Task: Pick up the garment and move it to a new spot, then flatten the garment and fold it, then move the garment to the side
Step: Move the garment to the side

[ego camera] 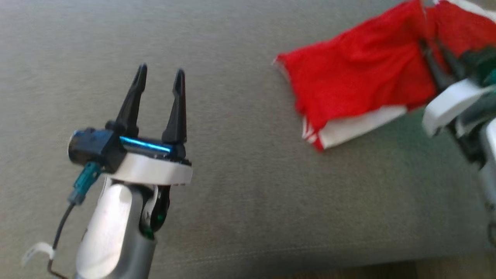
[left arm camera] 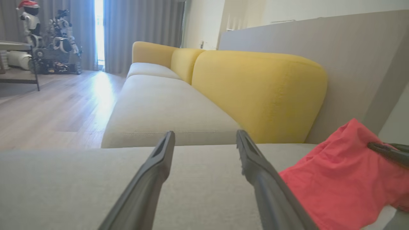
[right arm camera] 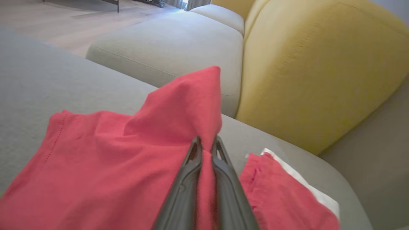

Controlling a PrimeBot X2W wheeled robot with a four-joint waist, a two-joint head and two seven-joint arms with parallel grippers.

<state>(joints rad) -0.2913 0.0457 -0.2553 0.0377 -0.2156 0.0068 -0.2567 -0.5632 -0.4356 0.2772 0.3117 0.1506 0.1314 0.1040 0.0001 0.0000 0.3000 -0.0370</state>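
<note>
Pinching a fold of the red garment (right arm camera: pixel 111 153), right claw (right arm camera: pixel 207 140) closed on it; left claw (ego camera: pixel 159 79) open above grey cushion (ego camera: pixel 248 193).

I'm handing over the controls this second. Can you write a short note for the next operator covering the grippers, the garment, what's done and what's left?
Right gripper: shut on a raised fold of the red garment.
Left gripper: open and empty, above the grey cushion, apart from the garment.
Garment: on the cushion at the robot's right, rumpled, with its white lining showing at the near edge.
Done: the garment is gripped.
Left: it is neither flat nor neatly folded, so probably carry it to its spot, flatten it, fold it and move it aside.
</note>
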